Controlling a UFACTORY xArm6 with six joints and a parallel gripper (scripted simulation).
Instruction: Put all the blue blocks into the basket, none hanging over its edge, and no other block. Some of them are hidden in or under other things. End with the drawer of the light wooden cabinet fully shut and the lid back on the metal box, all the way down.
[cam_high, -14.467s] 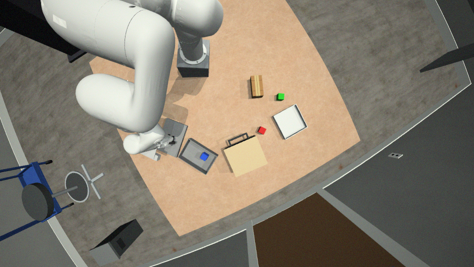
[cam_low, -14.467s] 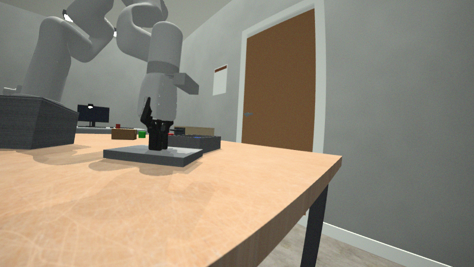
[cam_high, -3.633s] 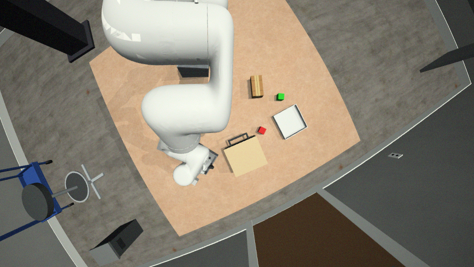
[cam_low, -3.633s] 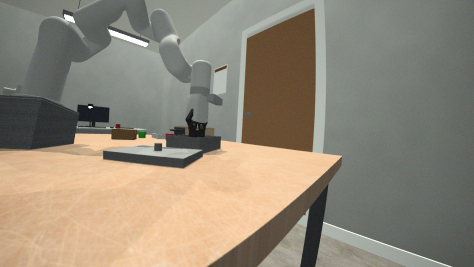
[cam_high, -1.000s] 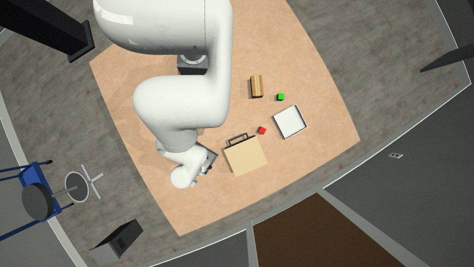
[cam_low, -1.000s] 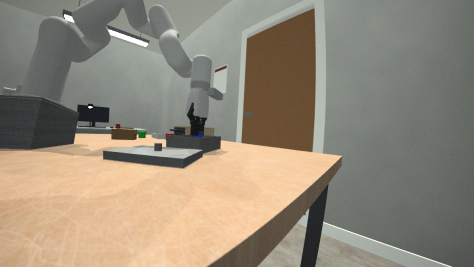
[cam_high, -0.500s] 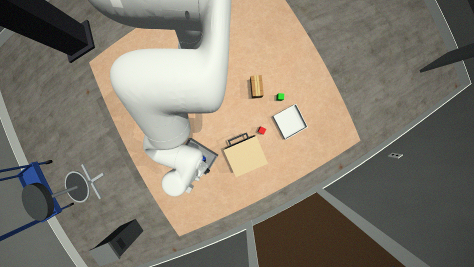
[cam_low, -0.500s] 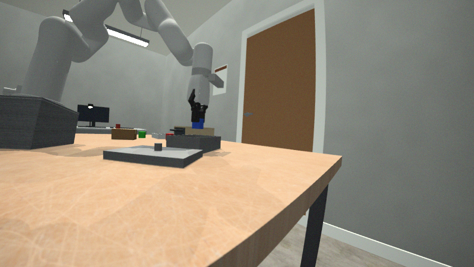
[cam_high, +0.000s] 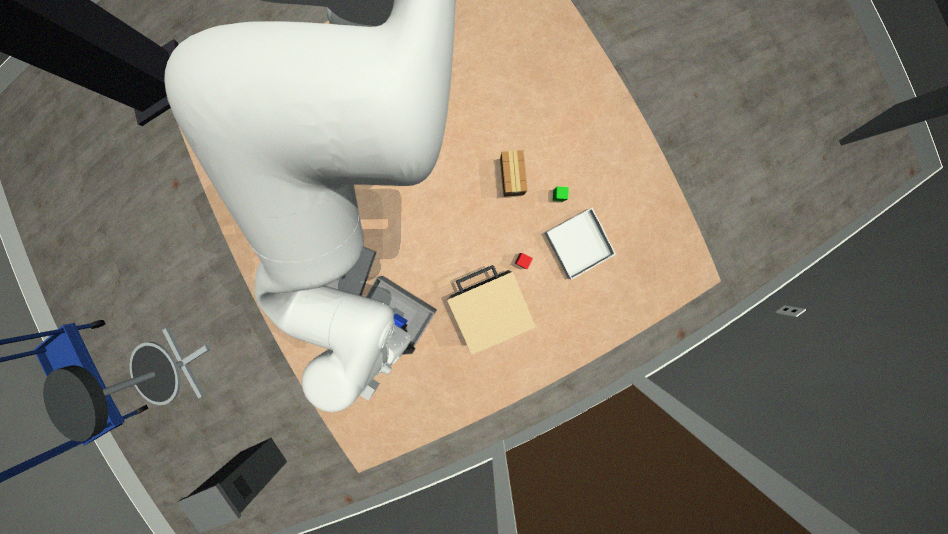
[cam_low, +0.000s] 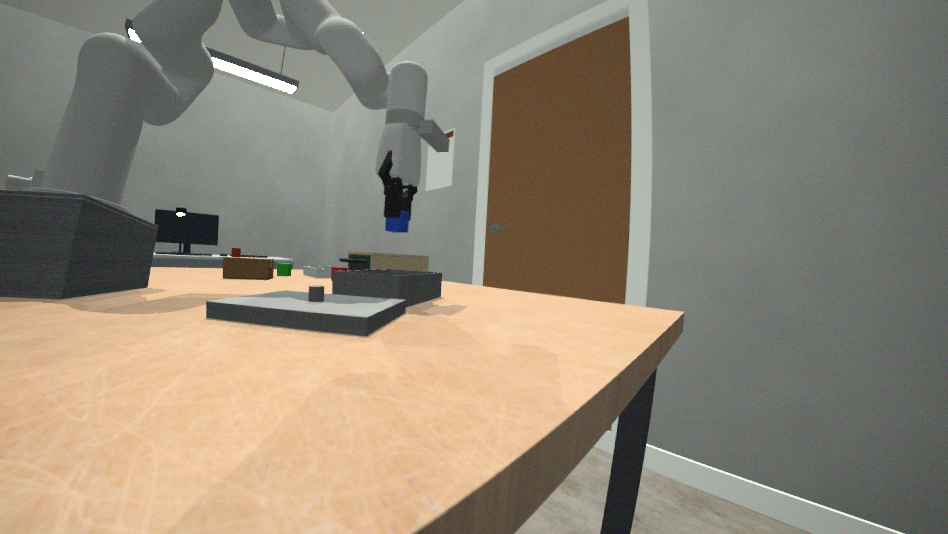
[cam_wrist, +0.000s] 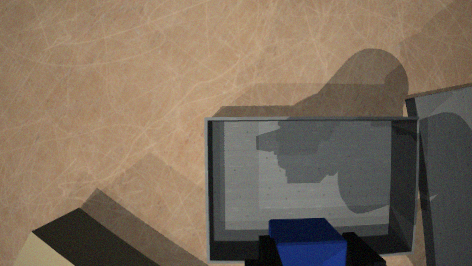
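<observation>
"Start at the left in the top view. What's beside the metal box?"

"Its dark grey lid. It lies flat on the table, just beside the metal box, its little knob upward. The arm covers part of it from above."

"So the box is open. And the gripper?"

"It hangs above the metal box, pointing down, its fingers clamped on a blue block. The block is up in the air, higher than the box's rim."

"Next, moving right?"

"The light wooden cabinet, near the metal box on its right, with a dark handle. I can't tell whether the drawer is fully shut."

"Beyond that?"

"Up and to the right of the metal box stands a brown wooden piece. A red block sits a bit farther right, past the cabinet's handle side. Then comes a green block, well apart from the metal box."

"And the basket?"

"That's the shallow white basket, farthest right of the metal box, upright on the table."
</observation>
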